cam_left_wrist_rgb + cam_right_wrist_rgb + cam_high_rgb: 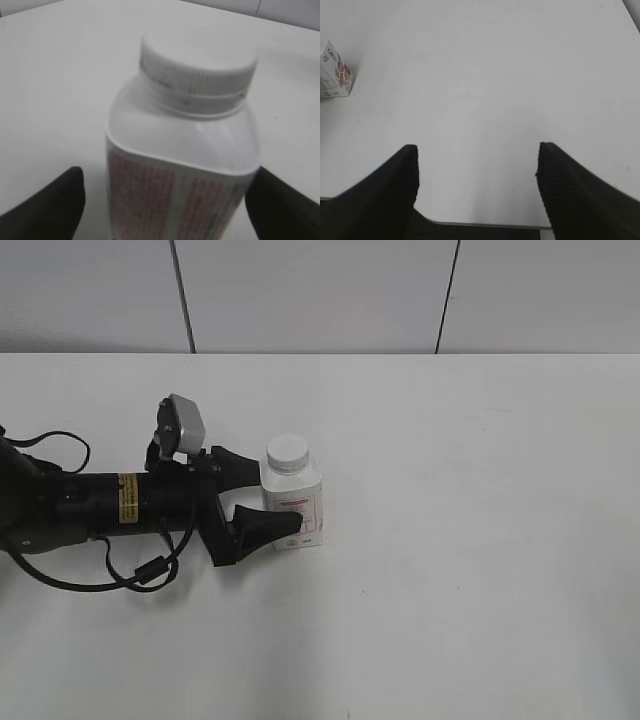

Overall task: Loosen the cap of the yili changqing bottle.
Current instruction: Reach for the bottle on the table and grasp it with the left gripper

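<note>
Centre-left of the exterior frame: bottle (294, 502) stands upright on the bench (480, 540), cap (287, 450) on top.
Left gripper (262, 502): spread, one finger on each side of the bottle's body; whether the pads touch it, I cannot tell.
Right gripper (477, 175): spread, holding nothing, over bare bench; absent from the exterior frame.
Cap state: looks seated on the neck, not yet loosened.
Risk: a loose hold would likely let the bottle spin with the cap, or tip over, once the cap is twisted.
Risk two: the squarish body may slip in the fingers if gripped at its corners.
Open room: wide bare bench to the right and front of the bottle.
Edges: bench edge lies at the bottom of the right wrist frame; the bottle (334, 72) sits far left there.
</note>
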{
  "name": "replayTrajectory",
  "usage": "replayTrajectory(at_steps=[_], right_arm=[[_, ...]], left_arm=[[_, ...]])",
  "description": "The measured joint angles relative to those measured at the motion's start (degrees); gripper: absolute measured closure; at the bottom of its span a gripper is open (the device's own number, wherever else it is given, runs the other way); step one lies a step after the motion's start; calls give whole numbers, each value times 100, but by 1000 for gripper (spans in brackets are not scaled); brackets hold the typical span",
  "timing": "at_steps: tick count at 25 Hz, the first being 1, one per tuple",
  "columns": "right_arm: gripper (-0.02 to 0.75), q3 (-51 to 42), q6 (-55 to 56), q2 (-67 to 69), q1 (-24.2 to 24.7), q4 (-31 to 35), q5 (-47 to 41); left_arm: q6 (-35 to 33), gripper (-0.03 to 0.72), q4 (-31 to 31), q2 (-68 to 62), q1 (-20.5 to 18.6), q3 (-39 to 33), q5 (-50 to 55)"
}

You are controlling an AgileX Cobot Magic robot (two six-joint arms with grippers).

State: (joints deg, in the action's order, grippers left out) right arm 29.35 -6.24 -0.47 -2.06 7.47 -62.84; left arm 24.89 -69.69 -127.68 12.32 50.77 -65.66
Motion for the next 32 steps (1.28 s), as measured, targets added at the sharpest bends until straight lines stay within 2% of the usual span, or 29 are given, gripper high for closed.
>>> replayTrajectory(at_steps=[3, 7, 14, 19, 27, 32], right_arm=[[156, 0, 0, 0, 0, 12, 0], [156, 0, 0, 0, 0, 178, 5], [156, 13, 0, 125, 0, 263, 10], [156, 380, -6, 1117, 0, 269, 155], [156, 1480, -22, 3159, 0, 282, 245], [156, 2365, -381, 4473, 0, 506, -154]], left_arm=[[0, 94, 301, 0, 81, 0, 102], [0, 115, 383, 0, 120, 0, 113], [0, 232, 449, 0, 301, 0, 157], [0, 246, 451, -7, 330, 0, 121], [0, 249, 309, -26, 330, 0, -51], [0, 249, -20, -26, 330, 0, -112]])
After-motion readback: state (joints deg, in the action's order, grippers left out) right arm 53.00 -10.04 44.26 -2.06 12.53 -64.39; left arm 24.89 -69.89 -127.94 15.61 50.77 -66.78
